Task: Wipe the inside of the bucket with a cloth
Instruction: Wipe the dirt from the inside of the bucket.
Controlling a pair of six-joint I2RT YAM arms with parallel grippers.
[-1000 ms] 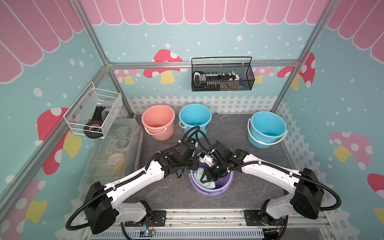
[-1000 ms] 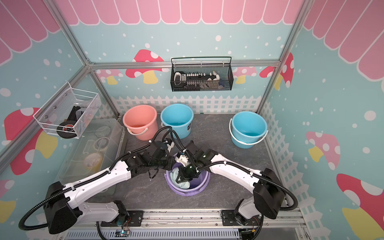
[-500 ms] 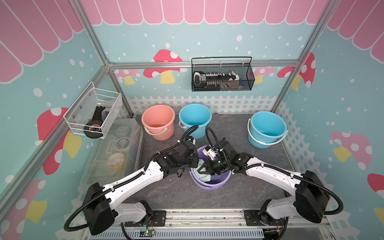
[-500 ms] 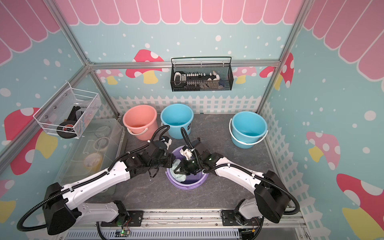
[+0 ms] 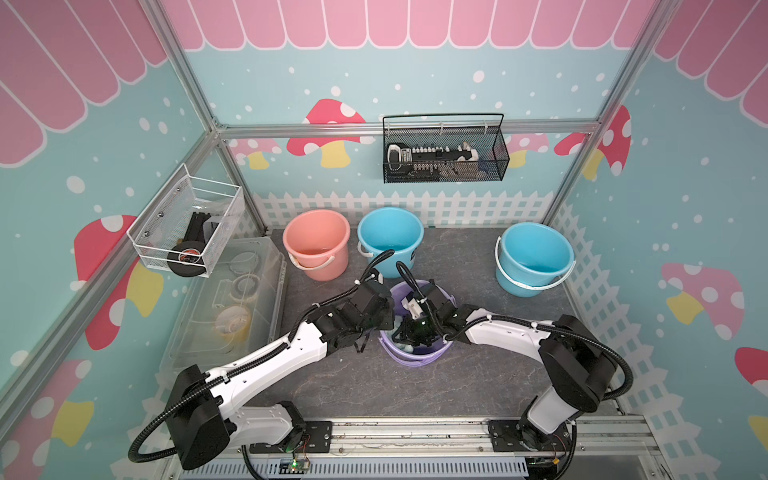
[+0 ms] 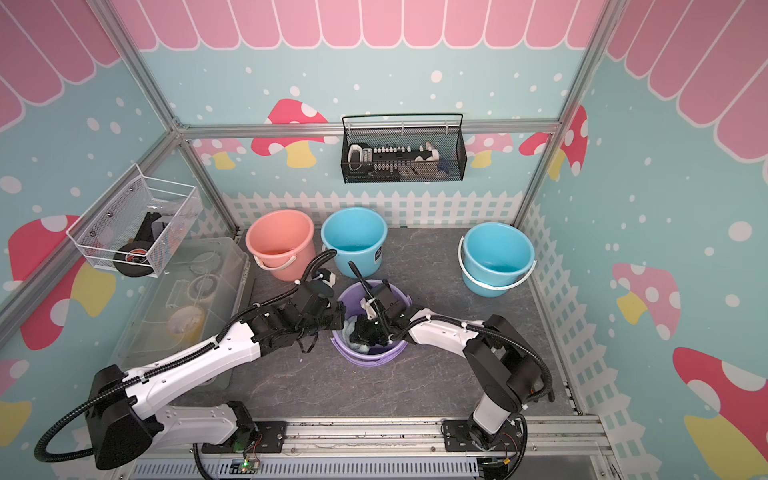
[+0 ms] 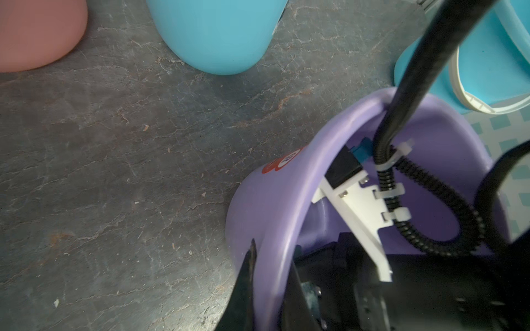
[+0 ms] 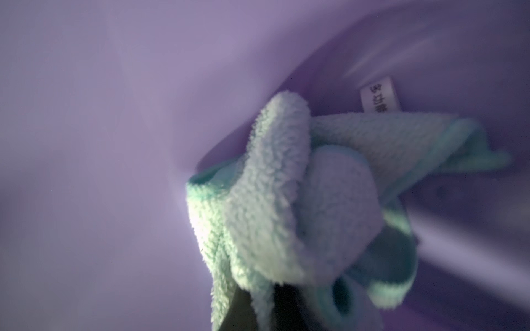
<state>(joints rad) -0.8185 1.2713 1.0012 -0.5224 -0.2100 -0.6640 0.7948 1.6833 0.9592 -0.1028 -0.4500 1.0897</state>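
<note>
The purple bucket stands mid-table, tipped with its mouth up and toward the back. My left gripper is shut on the bucket's left rim, one finger outside the wall and one inside. My right gripper reaches down inside the bucket and is shut on the pale aqua-green cloth. The bunched cloth presses against the purple inner wall. Most of the cloth is hidden under the right wrist in both top views.
A pink bucket and a blue bucket stand just behind the purple one. Another blue bucket is at the back right. A clear plastic box lines the left side. Wire baskets hang on the walls.
The purple bucket, with both grippers on and in it, has shifted away from the front edge toward the back buckets. The right gripper has moved the cloth along the inside.
</note>
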